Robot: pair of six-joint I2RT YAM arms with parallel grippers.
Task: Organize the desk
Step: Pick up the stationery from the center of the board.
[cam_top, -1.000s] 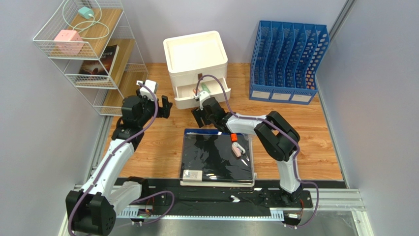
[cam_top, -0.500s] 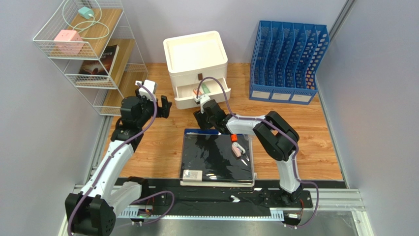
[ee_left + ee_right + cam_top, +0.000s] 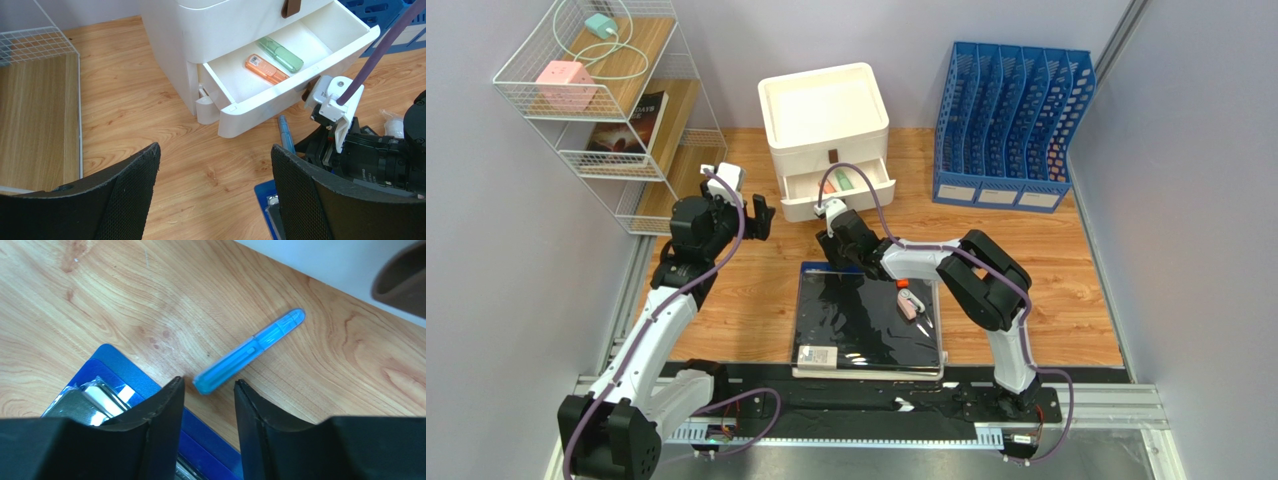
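Observation:
The desk (image 3: 746, 300) is light wood. A blue pen (image 3: 250, 351) lies flat on it, between the open white drawer (image 3: 841, 190) and a black folder (image 3: 866, 320). My right gripper (image 3: 209, 385) is low over the pen's near end. Its fingers (image 3: 160, 405) stand a narrow gap apart, with the pen tip just at the fingertips and not clamped. My left gripper (image 3: 215, 150) hovers wide open over bare wood left of the drawer, holding nothing. The blue pen (image 3: 285, 132) also shows in the left wrist view. An orange case (image 3: 266, 69) and a green case (image 3: 281, 53) lie in the drawer.
The white drawer unit (image 3: 826, 110) stands at the back centre, a blue file rack (image 3: 1011, 125) at the back right, and a white wire shelf (image 3: 616, 110) at the left. Small pink and orange items (image 3: 908, 300) rest on the folder.
My right gripper has slid slightly away from the drawer toward the folder's far edge and its jaws have narrowed. The left arm has not moved.

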